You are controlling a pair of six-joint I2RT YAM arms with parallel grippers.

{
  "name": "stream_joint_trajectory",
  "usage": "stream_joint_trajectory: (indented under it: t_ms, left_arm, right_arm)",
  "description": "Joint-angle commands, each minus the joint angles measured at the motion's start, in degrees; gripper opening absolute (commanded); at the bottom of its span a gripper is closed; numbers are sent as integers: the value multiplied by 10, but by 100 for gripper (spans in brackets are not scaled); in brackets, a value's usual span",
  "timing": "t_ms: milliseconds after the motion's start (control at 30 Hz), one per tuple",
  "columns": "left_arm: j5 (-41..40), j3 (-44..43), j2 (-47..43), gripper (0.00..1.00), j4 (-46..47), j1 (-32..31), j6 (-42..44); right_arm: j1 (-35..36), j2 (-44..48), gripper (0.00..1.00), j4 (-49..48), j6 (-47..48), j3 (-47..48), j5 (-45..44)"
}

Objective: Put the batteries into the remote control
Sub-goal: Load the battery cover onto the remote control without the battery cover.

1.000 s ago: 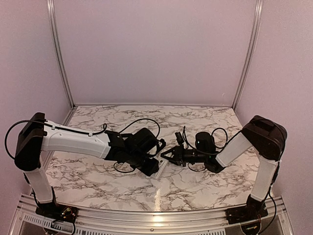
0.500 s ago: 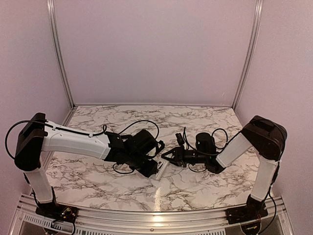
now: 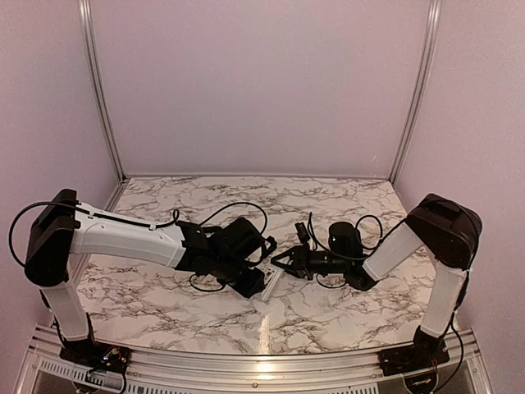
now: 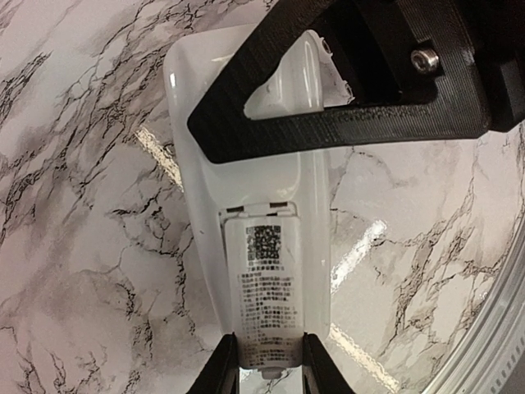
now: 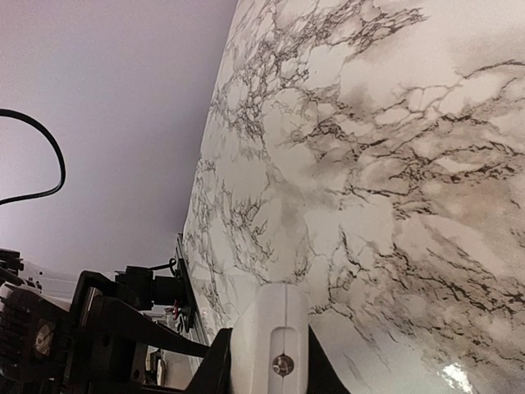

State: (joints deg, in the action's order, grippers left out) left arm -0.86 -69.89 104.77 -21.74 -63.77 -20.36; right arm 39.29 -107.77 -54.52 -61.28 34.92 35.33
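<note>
Where the left wrist camera looks down its own fingers (image 4: pixel 225 377), the left jaws are pinching a white battery over the remote control (image 4: pixel 262 189), one finger on each side. The remote is back-up, and the battery's printed label (image 4: pixel 264 287) with a QR code faces the camera. It lies over the bench (image 4: pixel 82 246); can't tell whether it touches.

Right jaws are pressed together on the remote's far end. In the left wrist view one right finger (image 4: pixel 344 127) crosses that end, and a white ribbed part shows through the finger's triangular cut-out. In the right wrist view a rounded white body with a small screw (image 5: pixel 281 364) sits clamped between the right fingers (image 5: pixel 218 373). Beyond it there's only marble running to the lilac wall (image 5: pixel 107 66). Black parts of the left arm (image 5: pixel 98 328) are low on the left, with a cable (image 5: pixel 59 160) looping above them.

Top view: the arms meet tip to tip at mid-bench, left arm (image 3: pixel 123 238) in from the left, right arm (image 3: pixel 394 250) from the right. The remote is a thin white sliver just below where the tips meet, angled toward the near edge. Black cables arc over both wrists. Aluminium posts (image 3: pixel 97 90) frame the back wall.
</note>
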Motion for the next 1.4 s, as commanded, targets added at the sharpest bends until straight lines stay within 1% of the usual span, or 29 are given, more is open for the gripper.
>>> stream_joint_trajectory:
  t_ms: [0,267,900,1200,1367]
  left_arm:
    - [7,5,19,20,-9,0,-2]
    - [7,-3,25,20,-8,4,-14]
    - [6,-27,38,21,-4,16,-11]
    - [7,-9,27,26,-1,16,-4]
    - [24,0,20,24,11,15,-4]
  right_arm:
    - [-5,19,0,-28,-4,1,-2]
    - [-1,13,0,-48,-12,-2,9]
    - [23,0,0,-93,-42,-18,7]
    - [-8,4,0,-111,-52,-28,13]
    - [-15,6,0,-104,-52,-29,13]
